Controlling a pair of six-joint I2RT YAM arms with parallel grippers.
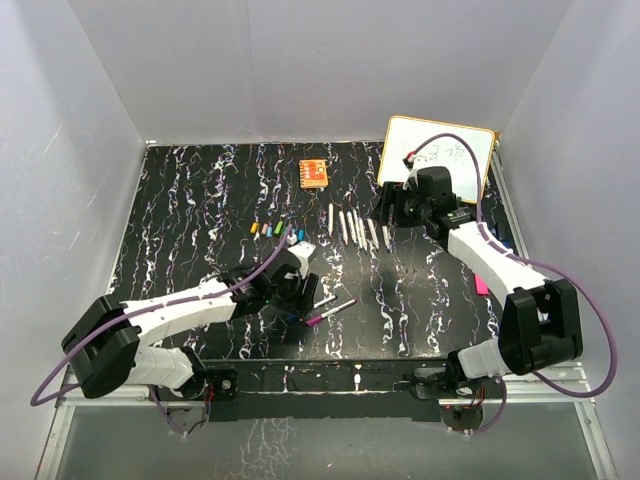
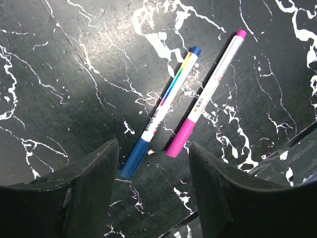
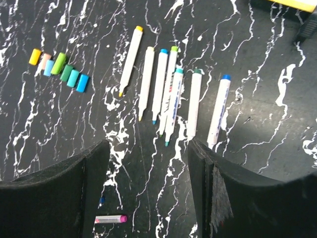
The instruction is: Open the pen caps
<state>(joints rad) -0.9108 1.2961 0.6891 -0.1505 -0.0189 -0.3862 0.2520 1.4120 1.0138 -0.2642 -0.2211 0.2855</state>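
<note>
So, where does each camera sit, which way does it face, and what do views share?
Top external: above, behind the arms, facing down at the table; both arms show.
Left wrist: on the left arm, facing down at a blue-capped pen and a magenta-capped pen; open left tool shows.
Right wrist: on the right arm, facing down at uncapped pens and loose caps; open right tool shows.
Shared: both wrist views catch the magenta-capped pen.

- Top camera: high at the near side, tilted down; whole bench in view.
- Left wrist camera: close over the bench, facing down; magenta pen large.
- Right wrist camera: higher, facing down on the row of white pens; same magenta pen at its lower edge.
</note>
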